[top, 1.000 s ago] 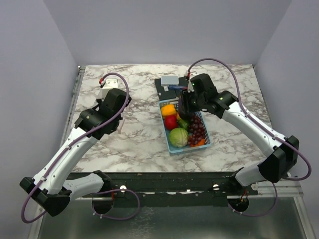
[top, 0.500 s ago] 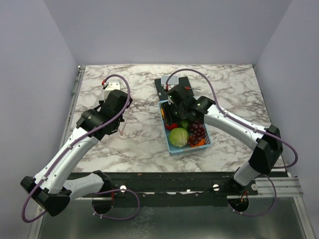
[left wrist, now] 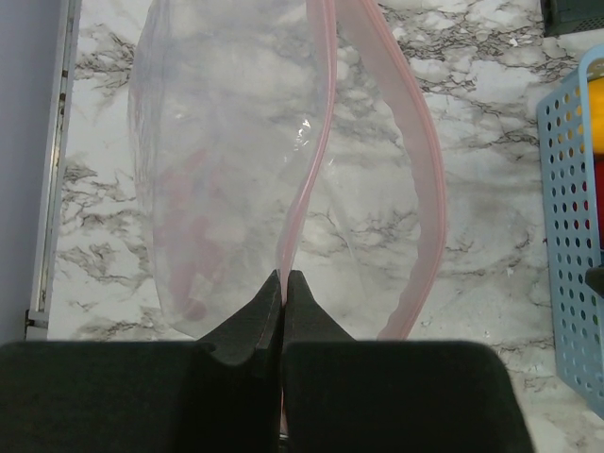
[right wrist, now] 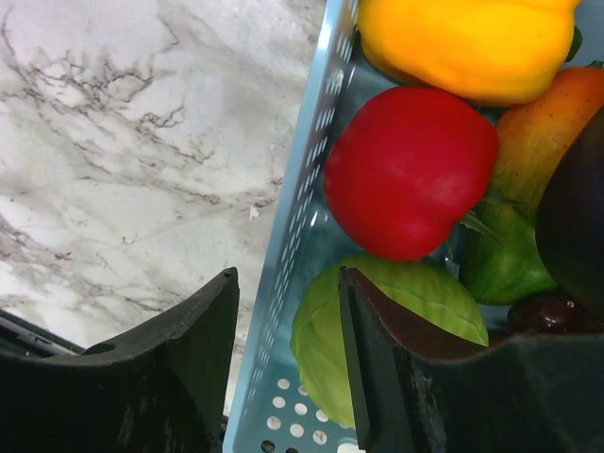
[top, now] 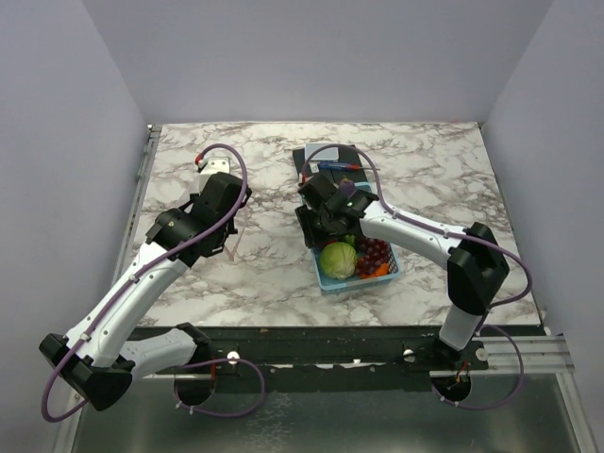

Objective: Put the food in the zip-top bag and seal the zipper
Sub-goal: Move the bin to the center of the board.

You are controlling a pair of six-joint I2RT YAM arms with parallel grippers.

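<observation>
The clear, pink-tinted zip-top bag (left wrist: 226, 170) hangs from my left gripper above the marble with its mouth gaping. My left gripper (left wrist: 284, 276) is shut on one side of the pink zipper strip (left wrist: 311, 179); the other side (left wrist: 429, 189) bows away to the right. In the top view the bag (top: 233, 241) is barely visible under the left gripper (top: 229, 247). My right gripper (right wrist: 288, 283) is open and straddles the basket's left wall (right wrist: 307, 208), with one finger outside and one inside against the green cabbage (right wrist: 396, 321). A red piece (right wrist: 408, 170), a yellow piece (right wrist: 462, 42), an orange piece (right wrist: 547, 142) and grapes (top: 373, 255) lie in the basket.
The light-blue basket (top: 354, 280) stands at mid-table right of the bag; its wall also shows in the left wrist view (left wrist: 566, 226). A black board (top: 321, 156) lies behind the basket. A small white block (top: 209, 163) sits at the back middle.
My right gripper has moved left from over the middle of the basket to its left wall. The left arm still holds the bag and has barely shifted.
</observation>
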